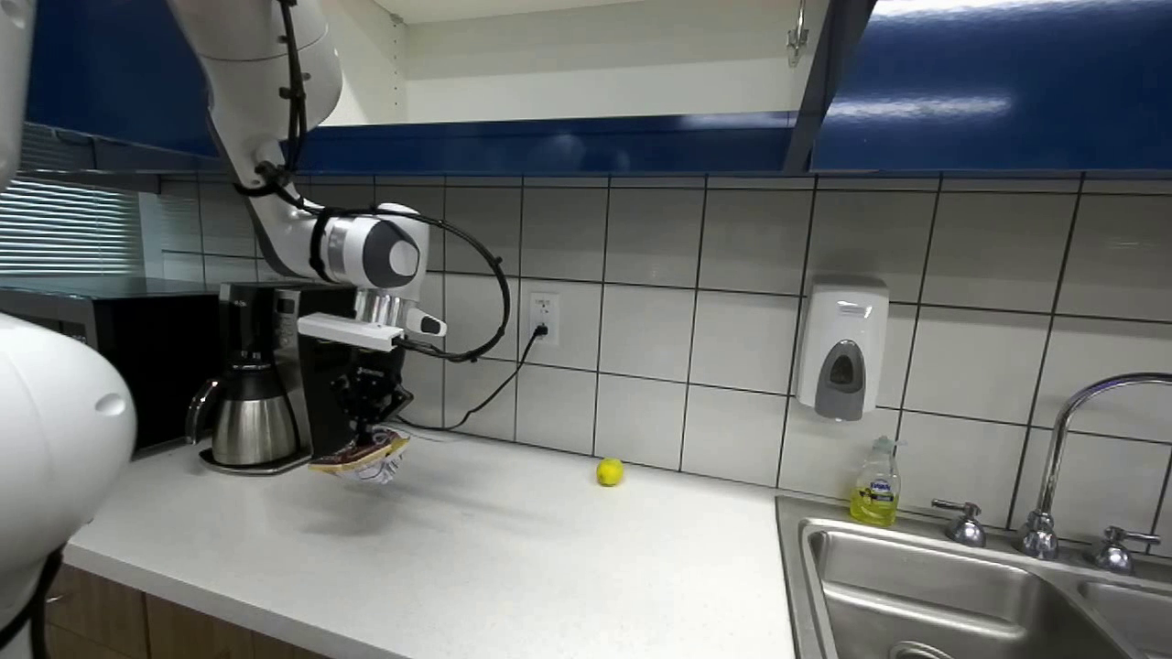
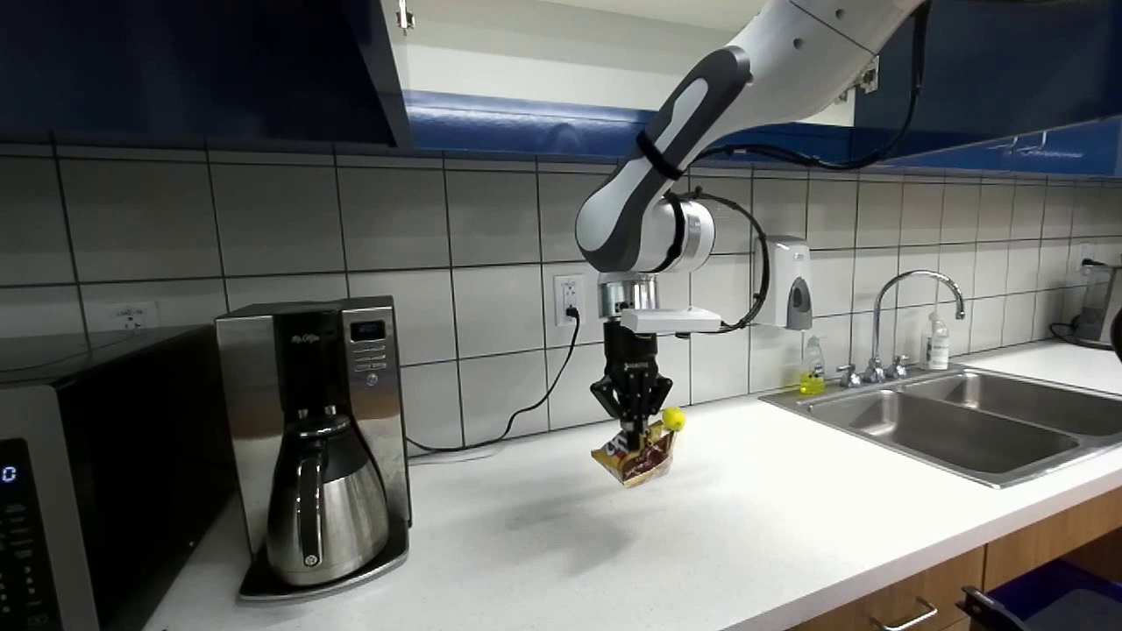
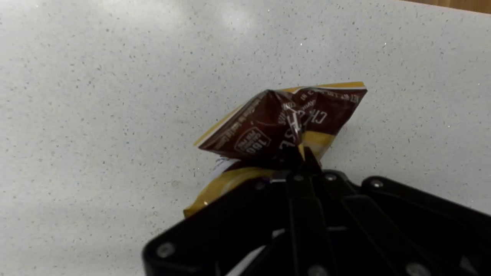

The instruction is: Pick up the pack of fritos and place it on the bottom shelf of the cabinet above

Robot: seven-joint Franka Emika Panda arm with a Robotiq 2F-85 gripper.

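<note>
The pack of fritos (image 1: 377,463) is a small brown and yellow bag, also in an exterior view (image 2: 647,466) and the wrist view (image 3: 261,130). My gripper (image 2: 633,436) points down, shut on the bag and pinching it into a crease; in the wrist view its fingertips (image 3: 305,157) meet at the crease. The bag hangs above the white counter, its shadow below. The cabinet above is open, its white inside (image 1: 595,78) and blue lower edge (image 1: 549,145) in view; the edge also shows in an exterior view (image 2: 526,121). The top of its bottom shelf is hidden.
A coffee maker (image 2: 377,412) and a microwave (image 2: 140,438) stand on the counter (image 2: 491,561). A yellow ball-like fruit (image 1: 609,471) lies near the tiled wall. A sink (image 1: 916,586), dish soap (image 1: 876,490) and wall dispenser (image 1: 842,343) are opposite. Open blue cabinet doors (image 1: 998,101) flank the opening.
</note>
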